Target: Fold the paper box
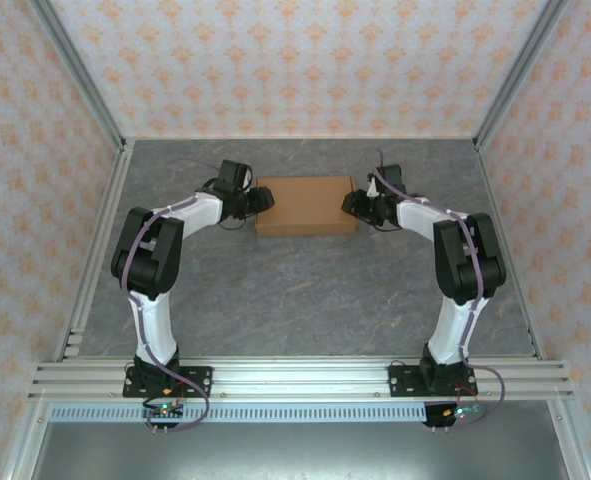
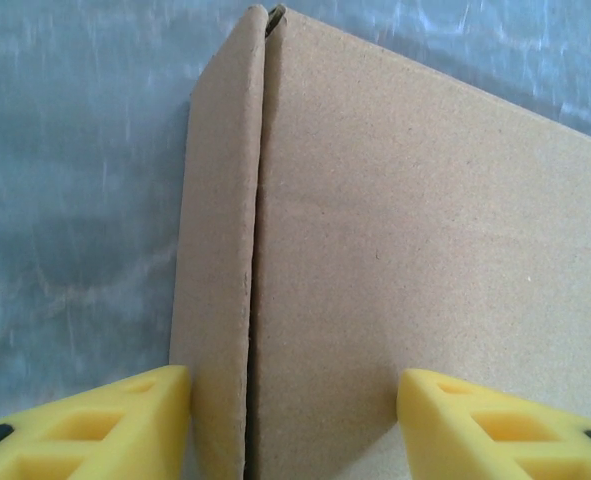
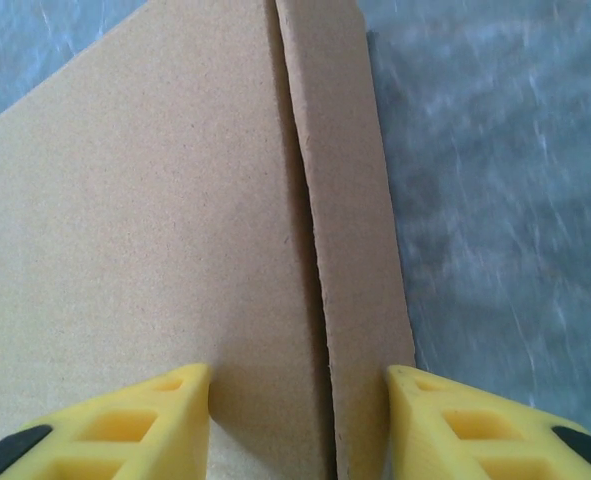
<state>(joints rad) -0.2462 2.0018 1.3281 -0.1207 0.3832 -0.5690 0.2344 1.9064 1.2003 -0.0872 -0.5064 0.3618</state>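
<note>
The shallow brown corrugated-cardboard box (image 1: 305,204), light but easily creased, lies on the grey table (image 1: 305,300). My left pincer (image 2: 293,385) and right pincer (image 3: 297,378) stand half-open astride its end walls, holding nothing. I'd grip those stiff edges.

A robotics lab test cell is indicated: a left arm (image 1: 153,300) and a right arm (image 1: 455,320) are bolted to an aluminium rail (image 1: 295,375) at the near edge of a grey marbled desk (image 1: 305,290). The desk is enclosed by an aluminium frame (image 1: 82,70) and by walls (image 1: 295,60) papered in an orange floral pattern.
</note>
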